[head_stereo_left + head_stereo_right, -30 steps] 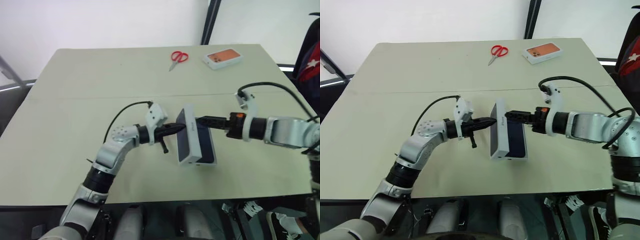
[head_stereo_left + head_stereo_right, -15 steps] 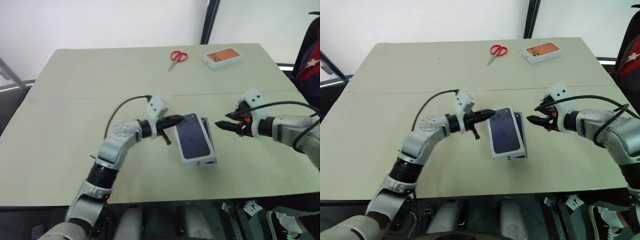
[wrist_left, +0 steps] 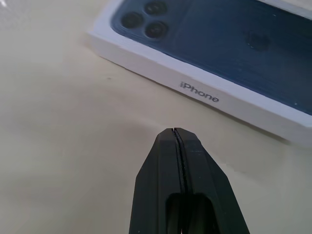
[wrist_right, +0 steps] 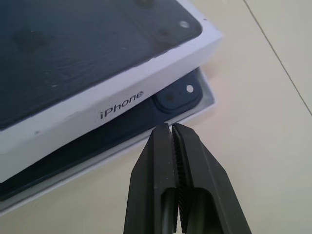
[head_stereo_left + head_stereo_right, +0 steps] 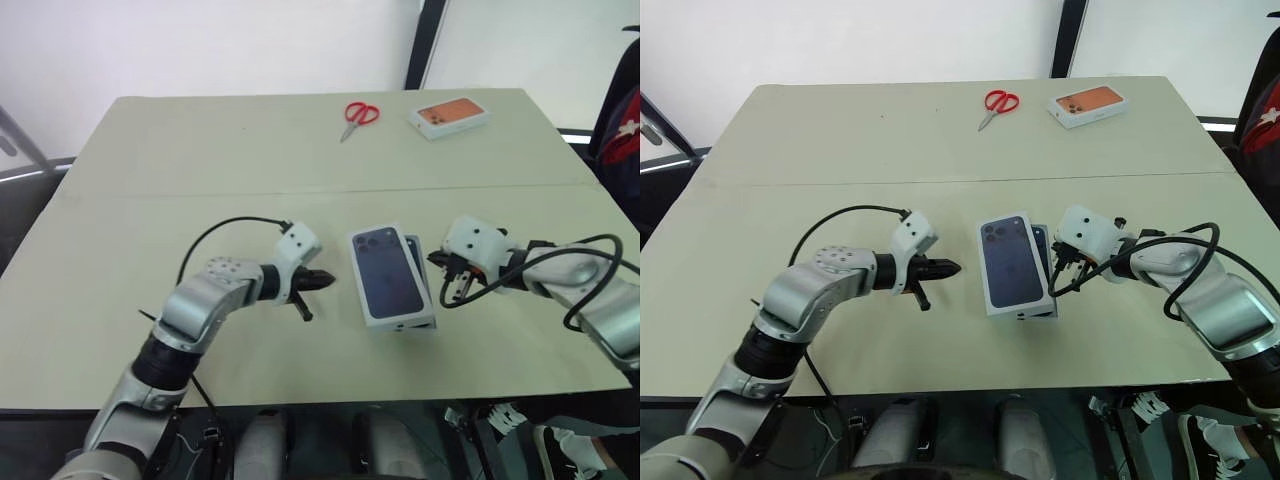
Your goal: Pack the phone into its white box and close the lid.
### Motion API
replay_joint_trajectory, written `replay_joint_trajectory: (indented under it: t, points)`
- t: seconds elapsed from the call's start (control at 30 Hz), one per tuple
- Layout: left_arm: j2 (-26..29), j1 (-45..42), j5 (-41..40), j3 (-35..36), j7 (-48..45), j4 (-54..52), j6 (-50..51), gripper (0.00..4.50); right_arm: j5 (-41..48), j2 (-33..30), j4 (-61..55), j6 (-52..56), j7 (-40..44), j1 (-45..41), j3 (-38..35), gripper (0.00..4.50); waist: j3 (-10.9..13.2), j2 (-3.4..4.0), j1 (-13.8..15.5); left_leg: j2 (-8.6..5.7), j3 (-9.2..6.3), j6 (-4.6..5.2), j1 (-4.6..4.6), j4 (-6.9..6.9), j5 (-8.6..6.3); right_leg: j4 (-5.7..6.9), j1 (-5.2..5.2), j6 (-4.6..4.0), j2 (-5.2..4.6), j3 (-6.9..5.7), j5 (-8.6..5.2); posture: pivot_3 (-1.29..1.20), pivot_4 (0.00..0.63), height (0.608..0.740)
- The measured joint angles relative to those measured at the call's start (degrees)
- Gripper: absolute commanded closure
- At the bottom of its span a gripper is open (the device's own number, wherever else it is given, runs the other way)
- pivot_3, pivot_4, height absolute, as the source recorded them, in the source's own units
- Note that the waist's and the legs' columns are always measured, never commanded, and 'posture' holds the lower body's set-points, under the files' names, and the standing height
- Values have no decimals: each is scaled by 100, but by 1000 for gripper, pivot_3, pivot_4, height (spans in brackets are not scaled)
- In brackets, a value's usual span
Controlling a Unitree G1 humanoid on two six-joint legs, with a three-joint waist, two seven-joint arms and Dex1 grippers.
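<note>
The lid (image 5: 383, 275), white with a dark blue phone picture on top, lies flat but skewed over the white box (image 4: 207, 92). The dark blue phone (image 4: 170, 100) sits in the box, and its camera corner peeks out from under the lid. In the head views the phone (image 5: 418, 270) shows as a dark strip along the lid's right side. My left gripper (image 5: 325, 280) is shut and empty, a short way left of the lid (image 3: 209, 58). My right gripper (image 5: 443, 272) is shut and empty, just right of the box, with its tips (image 4: 170, 126) close to the phone's exposed corner.
Red scissors (image 5: 358, 113) and an orange-topped white box (image 5: 449, 116) lie at the table's far side. A seam (image 5: 200, 193) crosses the tabletop behind the arms. Dark and red cloth (image 5: 622, 125) hangs past the right edge.
The lid stood tilted on edge between the grippers a second ago and has dropped flat onto the box. Both grippers drew away from it sideways. The right gripper went from open to shut.
</note>
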Motion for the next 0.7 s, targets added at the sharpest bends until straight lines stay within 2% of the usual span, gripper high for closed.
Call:
replay_joint_trajectory:
  t: [0.37, 0.7]
  points:
    - [-682, -284, 0, -228, 383, 275, 245, 4500, -323, 166, -342, 55, 379, 386, -154, 4384, 0, 0, 4, -1, -1, -1, 1, 1, 1, 1, 0, 0, -1, 0, 0, 0, 150, 740]
    - [-818, -354, -5, -166, 377, 328, -17, 4500, -483, 157, -579, 195, 567, 740, -445, 4384, 0, 0, 5, -1, 0, -2, 1, 1, 1, 1, 1, 0, -2, 0, 0, 0, 150, 740]
